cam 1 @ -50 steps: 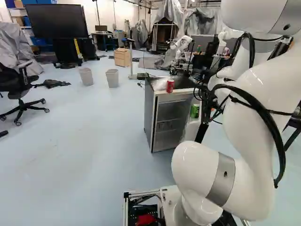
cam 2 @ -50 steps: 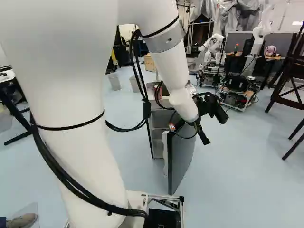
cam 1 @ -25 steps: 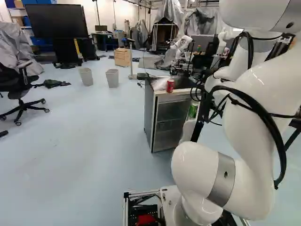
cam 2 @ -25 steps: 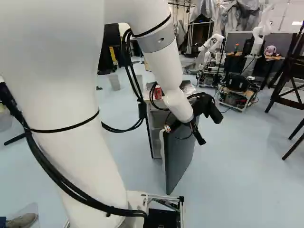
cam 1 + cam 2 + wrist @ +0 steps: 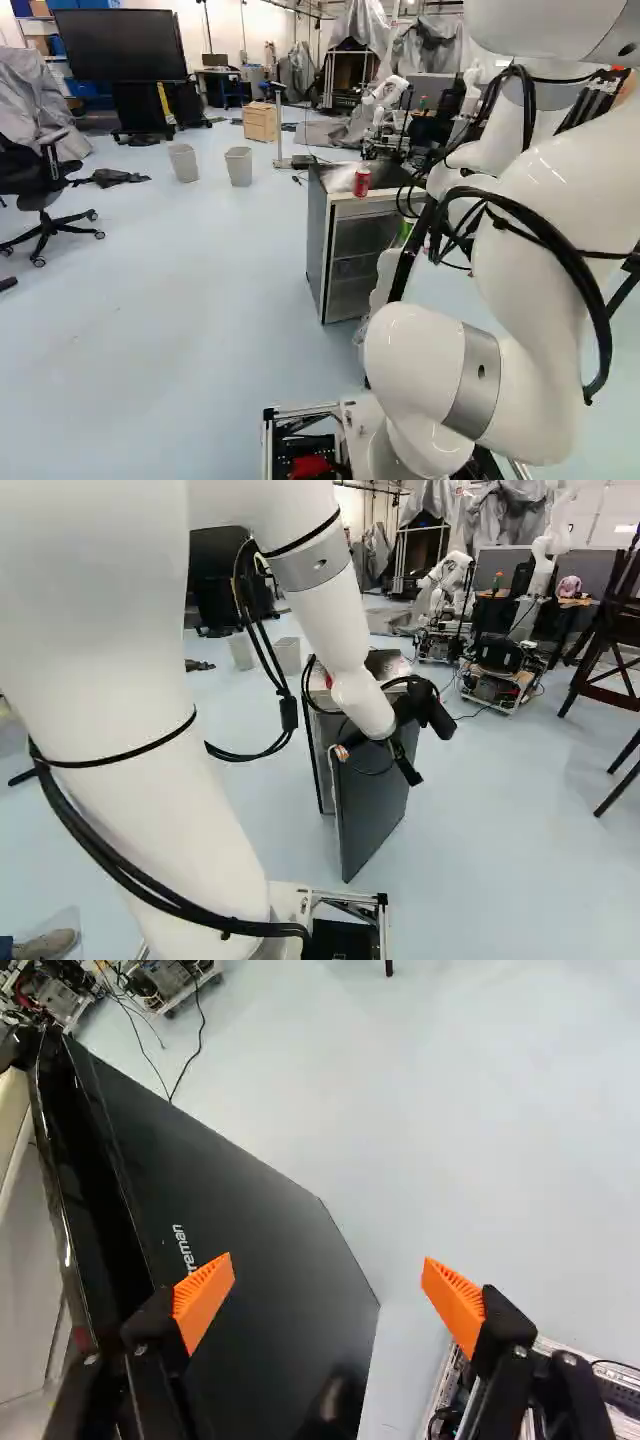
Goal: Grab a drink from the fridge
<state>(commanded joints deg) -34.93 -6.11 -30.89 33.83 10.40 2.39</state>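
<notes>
- Can see one black office chair [image 5: 45,195] on the pale floor [image 5: 150,300].
- Then can count two grey bins [image 5: 238,167], with contents too small to tell, and one wooden cabinet [image 5: 260,122].
- Further right, find one fridge [image 5: 316,240] standing open, carrying one red can [image 5: 361,181] on top, beside crumpled plastic [image 5: 340,178].
- By the open door [image 5: 370,810], can just make out one green can [image 5: 407,228], mostly hidden.
- Near the door's upper edge, have the tool [image 5: 376,765] released, two orange pads [image 5: 205,1298] wide apart.
</notes>
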